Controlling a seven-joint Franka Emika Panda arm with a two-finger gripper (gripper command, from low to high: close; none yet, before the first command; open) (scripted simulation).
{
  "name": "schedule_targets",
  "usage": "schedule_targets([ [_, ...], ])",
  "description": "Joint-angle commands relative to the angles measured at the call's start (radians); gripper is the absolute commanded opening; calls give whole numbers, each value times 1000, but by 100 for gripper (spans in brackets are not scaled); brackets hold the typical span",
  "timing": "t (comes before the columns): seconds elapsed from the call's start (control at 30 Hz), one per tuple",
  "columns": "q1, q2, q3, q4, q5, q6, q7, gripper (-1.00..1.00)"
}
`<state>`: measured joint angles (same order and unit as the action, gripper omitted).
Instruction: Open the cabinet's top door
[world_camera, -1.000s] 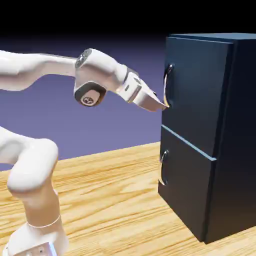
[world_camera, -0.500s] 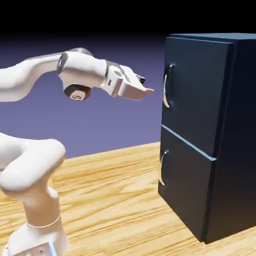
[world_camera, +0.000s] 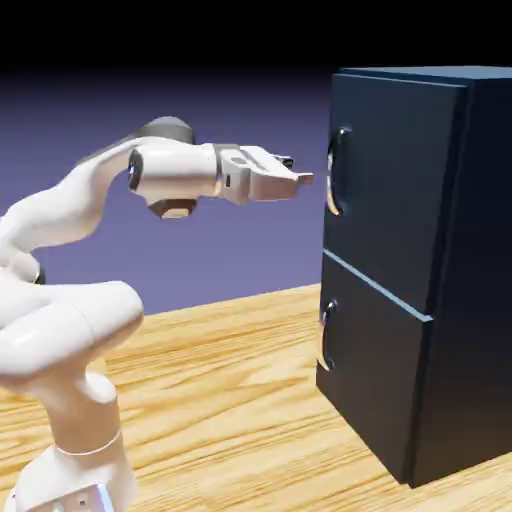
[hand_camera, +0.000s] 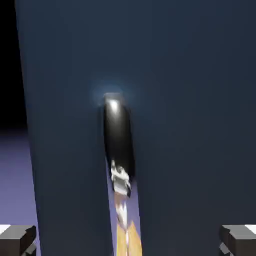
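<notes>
The dark navy cabinet stands at the exterior view's right, both doors shut. The top door is the taller upper panel, with a curved silver handle near its left edge. My gripper is level and points at that handle, a small gap short of it. In the hand view the top door fills the frame and its handle runs upright in the middle. My gripper is open, its fingertips far apart at the bottom corners, holding nothing.
Below the top door sits the shorter lower door with its own silver handle. The cabinet rests on a wooden table. My arm's white base link rises at the lower left.
My gripper drew back left and up from the lower end of the top door's handle, then levelled out and now faces the handle's middle. It stayed open.
</notes>
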<state>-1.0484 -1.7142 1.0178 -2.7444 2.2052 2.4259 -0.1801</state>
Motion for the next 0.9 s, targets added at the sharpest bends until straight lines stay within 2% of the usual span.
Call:
schedule_targets([
  [0.0, -21, -23, 20, 1, 44, -12, -18, 0],
  [0.1, -45, -49, 43, 3, 94, -26, -39, 0],
  [0.27, -206, -13, 84, 126, 194, -55, -66, 0],
  [0.3, -206, -13, 84, 126, 194, -55, -66, -100],
  [0.33, -206, -13, 84, 126, 194, -55, -66, -100],
  [0.6, -97, 13, -101, -110, 182, -403, -270, -100],
  [0.87, -125, 103, -355, -232, 21, -751, -434, -100],
])
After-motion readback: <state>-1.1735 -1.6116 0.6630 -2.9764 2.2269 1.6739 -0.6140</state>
